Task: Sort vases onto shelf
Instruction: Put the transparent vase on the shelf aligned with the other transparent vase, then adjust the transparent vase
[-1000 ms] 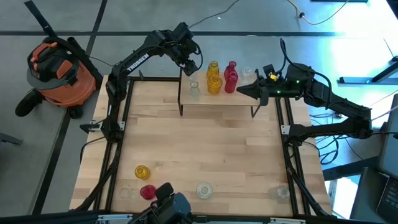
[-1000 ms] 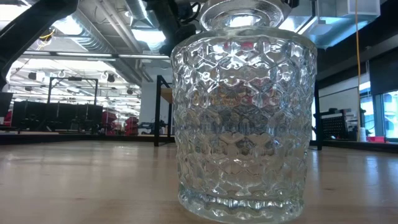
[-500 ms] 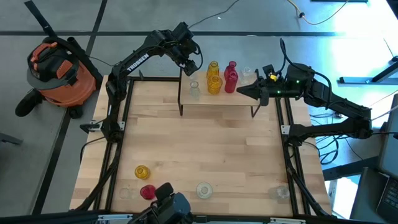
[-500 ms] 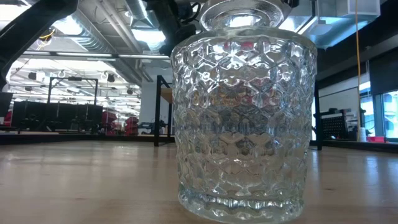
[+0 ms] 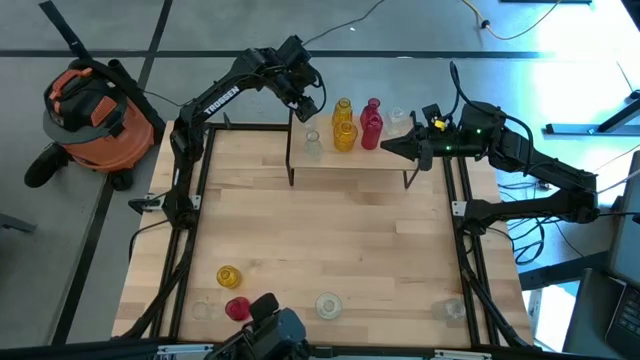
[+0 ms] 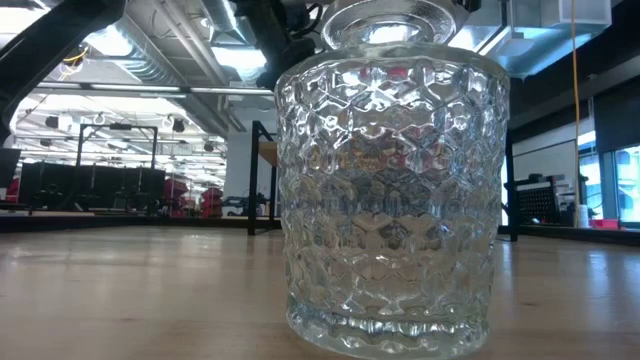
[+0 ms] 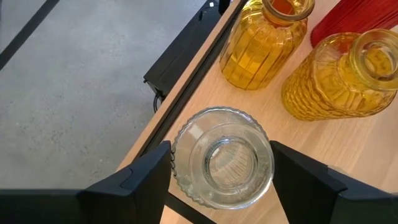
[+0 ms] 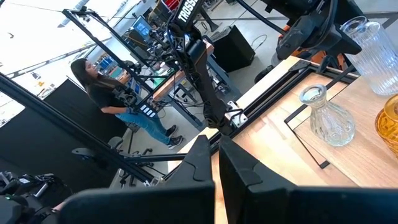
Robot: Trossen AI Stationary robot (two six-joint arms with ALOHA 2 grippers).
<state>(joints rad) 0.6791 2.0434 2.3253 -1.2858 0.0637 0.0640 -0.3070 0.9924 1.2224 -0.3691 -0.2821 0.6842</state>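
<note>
Basically: butcher-block table point(image 5: 330, 230) in a lab, grey floor around it, orange shop vac point(image 5: 90, 105) on the floor off the left side, a person point(image 8: 112, 99) at monitors further back in the room

shelf point(image 5: 350, 160) sits at the table's far edge. On it: clear vase point(image 5: 313, 143) at the left end, two yellow vases point(image 5: 344, 128), red vases point(image 5: 371, 125) and another clear one point(image 5: 399, 120) toward the right

left gripper point(image 7: 221, 171) is over the shelf's left end, fingers part open either side of the clear vase, not touching the glass. That vase stands right by the shelf edge, yellow ones just beside it

right gripper point(image 5: 390, 147) is at the shelf's right end, fingers pressed together, nothing in them

Near edge of the table: yellow vase point(image 5: 228, 276), red vase point(image 5: 237, 308), clear ones at point(image 5: 327, 305) and point(image 5: 452, 309); the middle clear one fills the low view

Mid table is bare wood, plenty of room between shelf and the near row
</note>
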